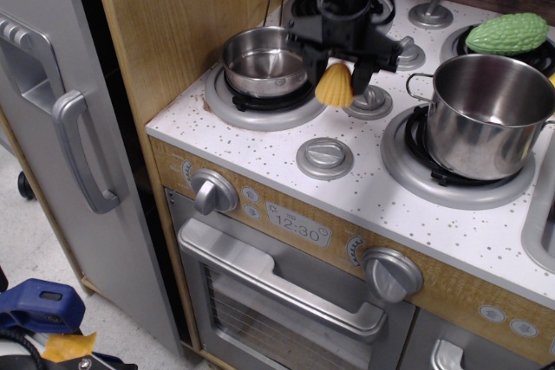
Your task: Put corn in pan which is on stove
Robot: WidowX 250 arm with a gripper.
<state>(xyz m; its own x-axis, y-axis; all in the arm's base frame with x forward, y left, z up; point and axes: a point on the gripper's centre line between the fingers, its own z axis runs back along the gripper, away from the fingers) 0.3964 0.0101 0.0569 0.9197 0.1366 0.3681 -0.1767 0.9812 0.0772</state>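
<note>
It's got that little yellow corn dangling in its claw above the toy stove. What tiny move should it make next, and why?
Probably a short sideways shift toward the small steel pan. The gripper holds the corn lifted clear of the stove, but it hangs just beside the pan's rim, not over its bowl. Opening now would likely drop it outside.

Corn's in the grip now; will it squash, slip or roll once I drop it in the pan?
The corn looks like rigid moulded plastic, so probably no squashing. Its ribbed surface likely aids the gripper. The rounded dome may roll inside the pan.
</note>
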